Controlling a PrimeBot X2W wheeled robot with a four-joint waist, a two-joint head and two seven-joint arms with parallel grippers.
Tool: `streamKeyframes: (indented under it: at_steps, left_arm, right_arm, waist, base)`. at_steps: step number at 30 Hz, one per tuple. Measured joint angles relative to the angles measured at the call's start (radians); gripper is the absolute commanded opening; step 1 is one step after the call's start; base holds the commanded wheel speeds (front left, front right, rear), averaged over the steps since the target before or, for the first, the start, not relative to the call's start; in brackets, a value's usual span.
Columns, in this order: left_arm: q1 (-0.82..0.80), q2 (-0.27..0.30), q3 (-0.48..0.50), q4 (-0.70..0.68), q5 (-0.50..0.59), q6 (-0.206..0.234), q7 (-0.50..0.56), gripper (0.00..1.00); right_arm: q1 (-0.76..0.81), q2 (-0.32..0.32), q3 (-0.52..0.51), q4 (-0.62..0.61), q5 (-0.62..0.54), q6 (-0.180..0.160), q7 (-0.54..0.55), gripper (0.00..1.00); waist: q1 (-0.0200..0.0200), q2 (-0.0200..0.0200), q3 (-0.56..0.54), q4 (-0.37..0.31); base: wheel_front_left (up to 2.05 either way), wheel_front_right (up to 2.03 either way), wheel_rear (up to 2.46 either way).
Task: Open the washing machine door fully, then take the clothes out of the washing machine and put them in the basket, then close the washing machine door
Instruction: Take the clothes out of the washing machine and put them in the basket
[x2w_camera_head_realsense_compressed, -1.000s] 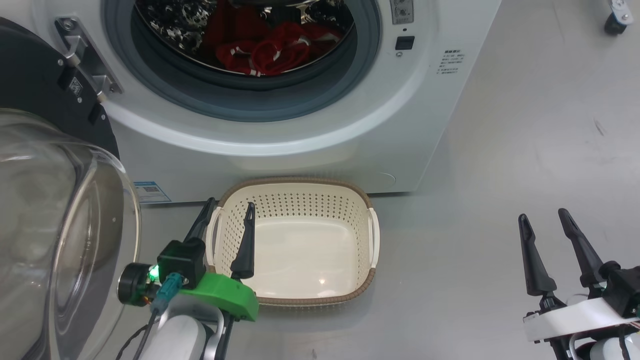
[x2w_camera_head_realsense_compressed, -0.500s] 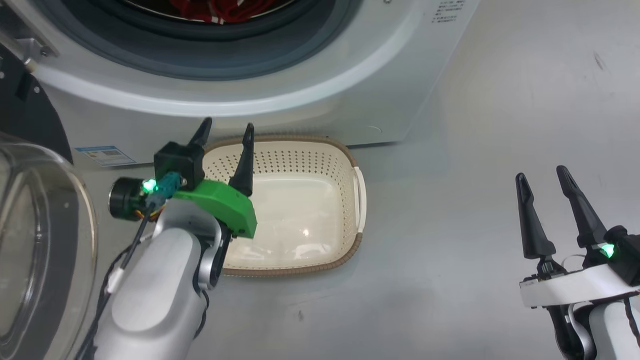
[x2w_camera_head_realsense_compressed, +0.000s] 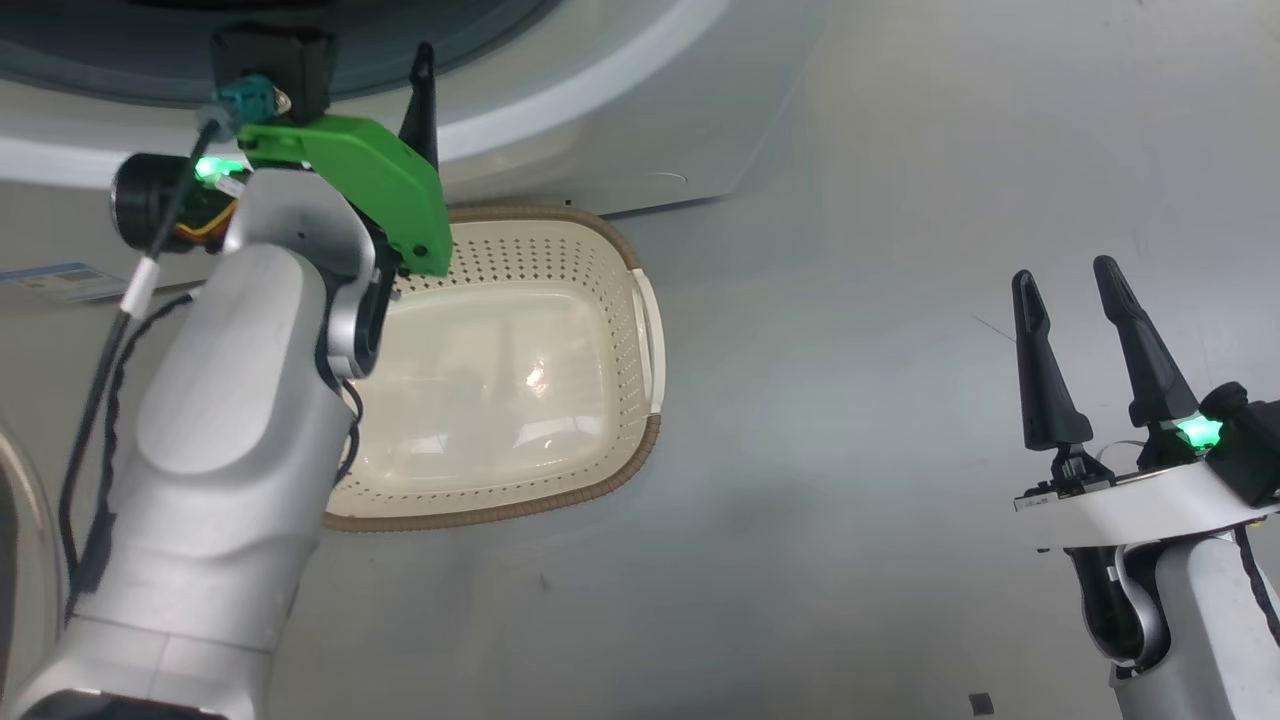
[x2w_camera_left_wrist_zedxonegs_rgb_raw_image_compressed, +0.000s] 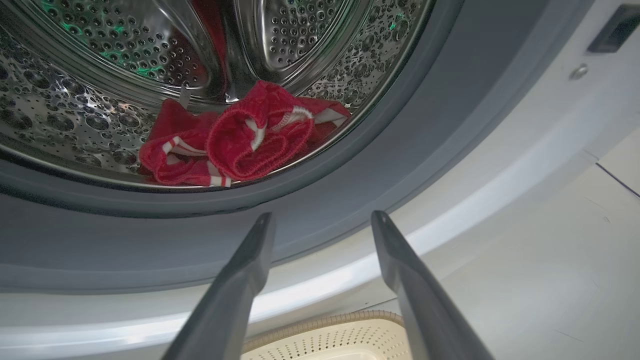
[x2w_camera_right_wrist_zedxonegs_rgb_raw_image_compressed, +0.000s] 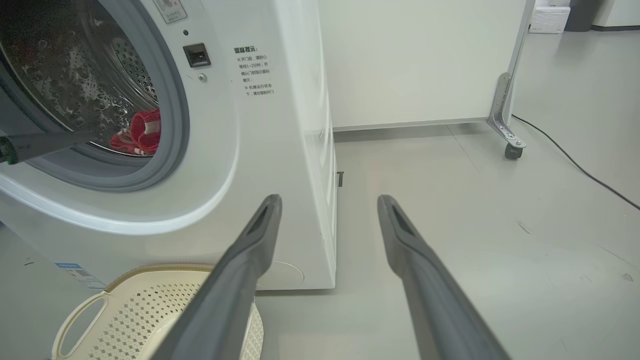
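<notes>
Red clothes (x2w_camera_left_wrist_zedxonegs_rgb_raw_image_compressed: 240, 140) bunched in steel drum (x2w_camera_left_wrist_zedxonegs_rgb_raw_image_compressed: 75, 110) of washing machine (x2w_camera_left_wrist_zedxonegs_rgb_raw_image_compressed: 550, 115); left gripper (x2w_camera_left_wrist_zedxonegs_rgb_raw_image_compressed: 321, 215) wide, holding nothing, pointing at grey seal (x2w_camera_left_wrist_zedxonegs_rgb_raw_image_compressed: 100, 240), basket (x2w_camera_head_realsense_compressed: 560, 215) below; right gripper (x2w_camera_head_realsense_compressed: 1063, 270) wide, holding nothing, well apart from basket

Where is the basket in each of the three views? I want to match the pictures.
Head view: the basket lies left of centre, partly behind the left arm.
Left wrist view: bottom edge, between the fingers of the left gripper.
Right wrist view: lower left corner.
Shared landmark: the washing machine, its white front just behind the basket.
</notes>
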Motion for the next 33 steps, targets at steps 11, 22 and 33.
streamKeyframes:
  at_steps: [11,22,33]
  left_arm:
    - [-0.211,0.094,0.048,0.077,0.017,0.0,0.163,1.0]
    - [-0.343,0.174,0.065,0.131,0.078,0.0,0.267,1.0]
    - [-0.428,0.23,0.119,0.207,0.128,0.0,0.366,1.0]
  right_arm:
    - [-0.053,0.023,0.037,0.026,0.032,0.0,0.0,1.0]
    - [-0.088,0.043,0.064,0.047,0.054,0.0,0.0,1.0]
    - [-0.131,0.058,0.085,0.063,0.087,0.0,0.0,1.0]
  waist:
    - [0.0,0.0,0.06,-0.082]
    - [-0.0001,0.0,0.102,-0.149]
    - [-0.0001,0.0,0.156,-0.206]
  base:
    - [0.0,0.0,0.0]
    - [0.0,0.0,0.0]
    - [0.0,0.0,0.0]
